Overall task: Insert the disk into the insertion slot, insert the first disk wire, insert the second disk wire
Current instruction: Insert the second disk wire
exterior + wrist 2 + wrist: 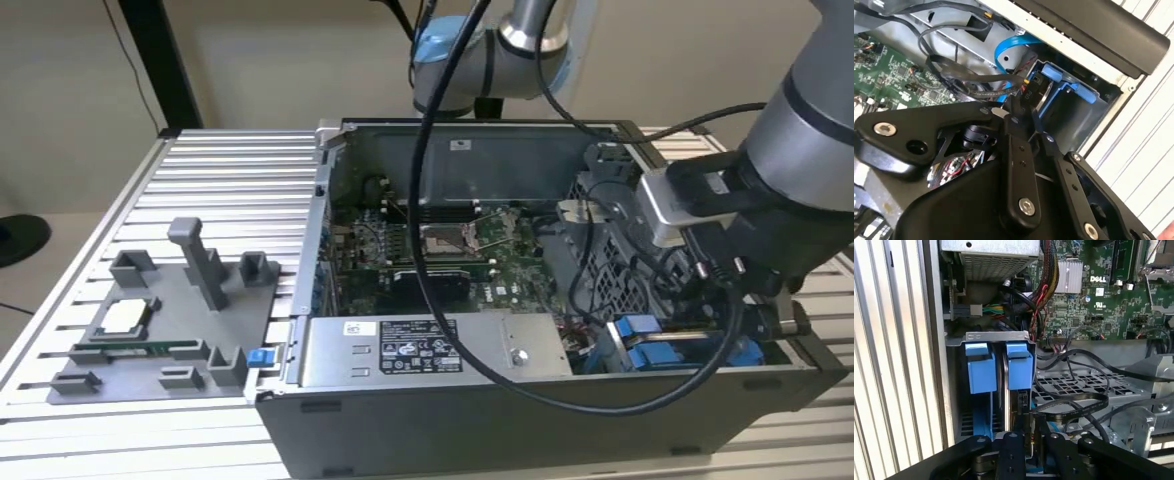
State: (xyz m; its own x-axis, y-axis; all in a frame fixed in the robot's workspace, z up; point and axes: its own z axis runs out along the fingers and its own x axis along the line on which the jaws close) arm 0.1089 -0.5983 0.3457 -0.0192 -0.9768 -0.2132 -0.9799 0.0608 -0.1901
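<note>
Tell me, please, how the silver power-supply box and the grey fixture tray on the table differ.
The power-supply box is a closed metal block with a printed label, mounted inside the computer case. The fixture tray is matte grey plastic with upright posts, lying outside on the slatted table, on the exterior view's left. Both are greyish and rectangular.

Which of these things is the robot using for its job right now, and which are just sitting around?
For the job:
- gripper, reaching into the drive corner
- disk in its blue frame
- insertion slot with blue tabs
- black wires beside the slot

Just lying about:
- grey holder tray on the table
- silver power-supply box
- green motherboard
</note>
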